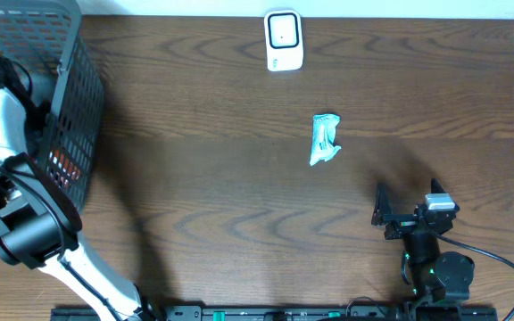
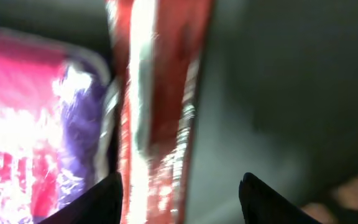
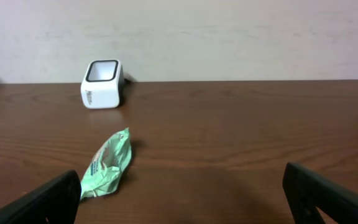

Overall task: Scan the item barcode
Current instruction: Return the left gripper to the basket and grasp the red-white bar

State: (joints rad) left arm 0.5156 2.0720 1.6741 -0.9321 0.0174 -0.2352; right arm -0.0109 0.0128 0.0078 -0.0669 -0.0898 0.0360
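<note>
At the far left corner of the desk stands a dark mesh basket. The left arm reaches over the basket's near rim and down into it.

Left gripper: inside the basket and hidden from overhead by the arm and mesh. The left wrist view is blurred. Its two fingers stand partly spread. A red packet runs upright between them, close against the finger on the left of that view. A gap separates the packet from the other finger, so the claw is not pinching it. A purple packet lies just beside the red packet, on its left in that view.

Scanner: white, at the far edge of the desk, about midway along it, and well apart from the basket.

Green packet: crumpled, lying flat on the bare desk right of centre, between the scanner and the right gripper. It touches neither.

Right gripper: near the front edge, toward the right corner, pointing at the far edge. Its fingers are spread wide with nothing between them. The right wrist view shows the green packet ahead of the left-hand finger and the scanner beyond it.
</note>
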